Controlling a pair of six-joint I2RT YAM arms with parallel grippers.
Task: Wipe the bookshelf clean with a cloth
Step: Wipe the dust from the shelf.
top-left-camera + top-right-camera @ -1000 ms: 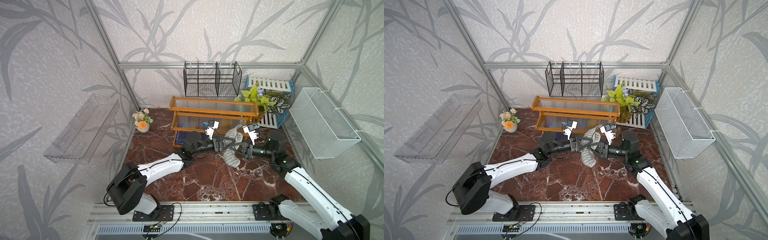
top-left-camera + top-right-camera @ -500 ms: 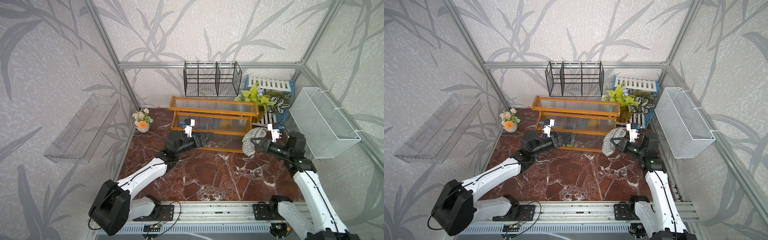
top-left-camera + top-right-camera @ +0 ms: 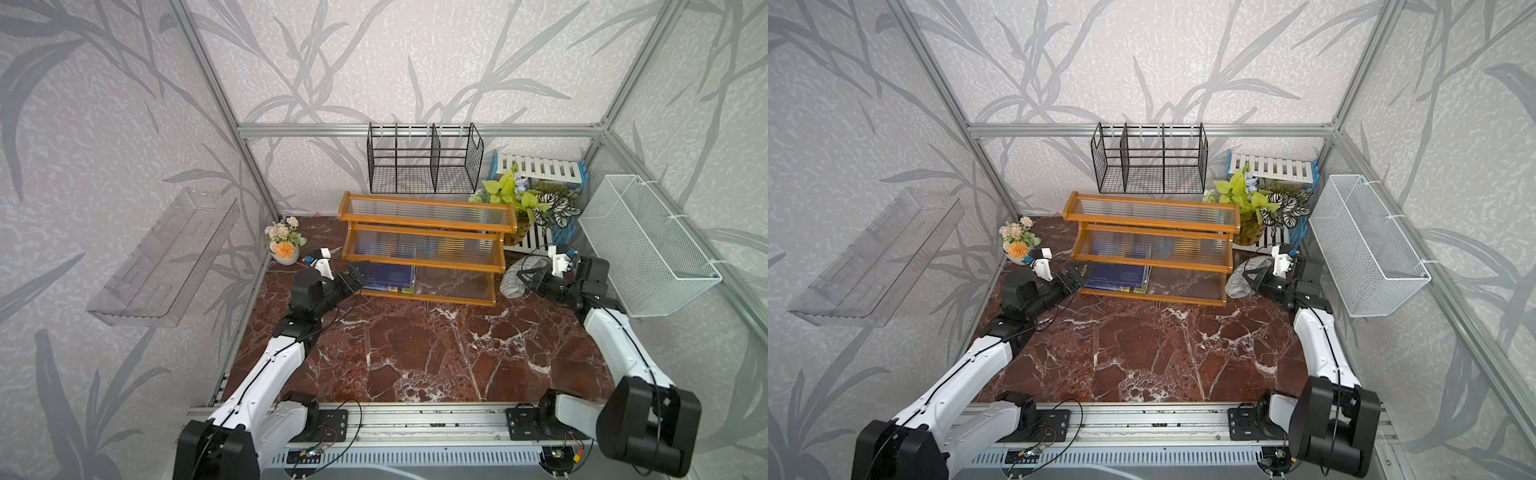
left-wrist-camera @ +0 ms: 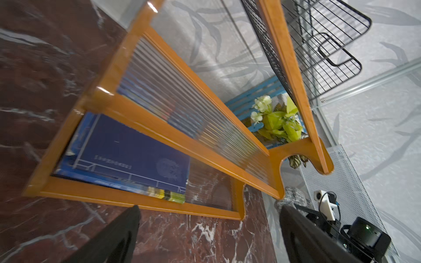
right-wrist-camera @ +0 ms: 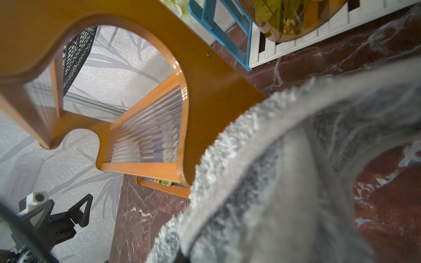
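The bookshelf stands at the back of the marble table, an orange-brown stepped frame with clear ribbed boards. My right gripper is shut on the grey striped cloth, which hangs bunched beside the shelf's right end panel. The cloth fills the right wrist view and hides the jaws there. My left gripper stands wide open and empty at the left end of the bottom tier, just in front of it.
Blue books lie in the bottom tier's left half. A black wire rack hangs behind the shelf. Potted plants and a white basket are at the right, a flower pot at the left.
Both grippers were together on the cloth at mid-table. The left opened and drew back to the shelf's left end; the right carried the cloth to the shelf's right end.
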